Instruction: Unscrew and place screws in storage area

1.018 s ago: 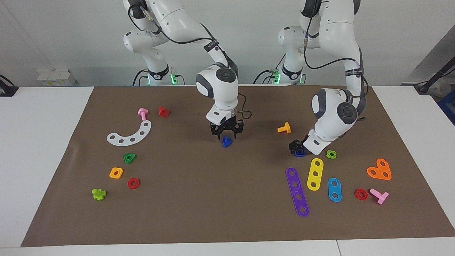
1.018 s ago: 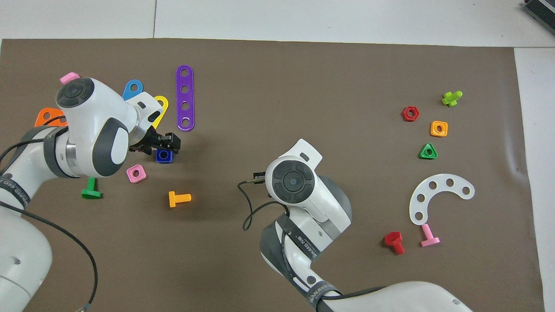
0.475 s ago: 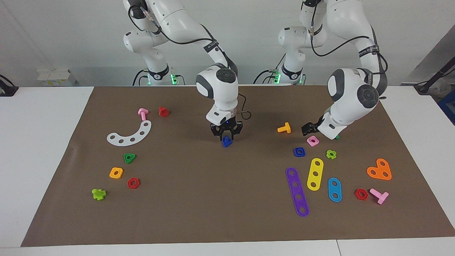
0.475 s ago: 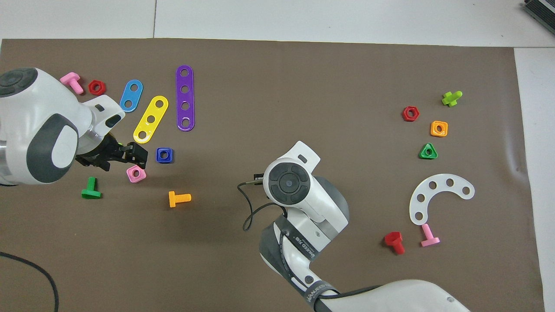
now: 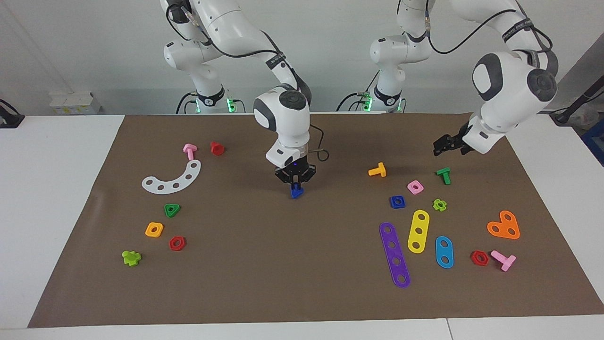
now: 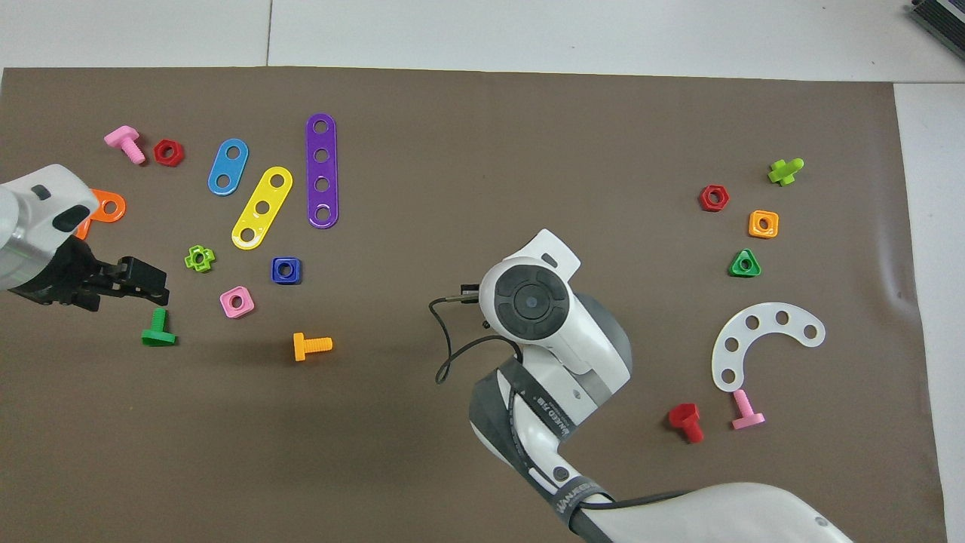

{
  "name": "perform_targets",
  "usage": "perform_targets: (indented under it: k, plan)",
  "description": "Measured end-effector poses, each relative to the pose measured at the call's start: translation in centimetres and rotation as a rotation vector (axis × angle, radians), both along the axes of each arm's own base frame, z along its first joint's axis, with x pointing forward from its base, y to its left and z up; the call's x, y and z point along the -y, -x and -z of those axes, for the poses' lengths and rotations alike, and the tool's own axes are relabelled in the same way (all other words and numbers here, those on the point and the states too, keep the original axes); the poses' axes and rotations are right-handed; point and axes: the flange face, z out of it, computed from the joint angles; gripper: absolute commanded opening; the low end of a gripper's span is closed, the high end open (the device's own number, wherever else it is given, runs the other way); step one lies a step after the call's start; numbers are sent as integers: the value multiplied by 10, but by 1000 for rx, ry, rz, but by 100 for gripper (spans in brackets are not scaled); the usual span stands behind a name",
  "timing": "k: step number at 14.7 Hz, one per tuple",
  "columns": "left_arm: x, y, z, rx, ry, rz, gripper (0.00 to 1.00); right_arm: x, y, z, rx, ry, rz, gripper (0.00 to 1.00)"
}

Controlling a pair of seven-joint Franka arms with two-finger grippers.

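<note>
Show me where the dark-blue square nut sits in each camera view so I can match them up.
Facing view: the dark-blue square nut lies on the mat toward the left arm's end, beside the pink square nut.
Overhead view: the same nut lies just nearer the robots than the purple strip.
Shared landmark: the yellow strip, right next to it in both views.

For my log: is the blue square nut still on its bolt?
Off. The blue square nut lies alone, its hole empty; the right gripper holds the blue bolt.
</note>
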Motion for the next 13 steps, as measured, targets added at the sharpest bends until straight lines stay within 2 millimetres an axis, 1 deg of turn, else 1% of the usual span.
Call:
perform_targets:
  k: [2,4,5,7,9,11,12,13]
  plan:
    - [4,10,-43,81,-5,6,100,41,-16,-19,0,15,29,0]
    - [11,13,-72,139,-7,19,100,91,-26,-31,-10,39,28,0]
    - [15,12,-82,159,-8,26,100,116,-29,-32,-17,50,23,0]
    - [25,10,-93,183,-8,43,100,169,-33,-25,-44,72,5,0]
    - [31,10,-94,186,-7,56,100,217,-38,-16,-77,63,-7,0]
    - [32,9,-93,184,-7,58,100,258,-41,-9,-103,34,-19,0]
    - [32,9,-93,183,-6,58,100,276,-42,-6,-111,16,-19,0]
    - [32,9,-92,183,-6,58,100,289,-42,-4,-116,4,-19,0]
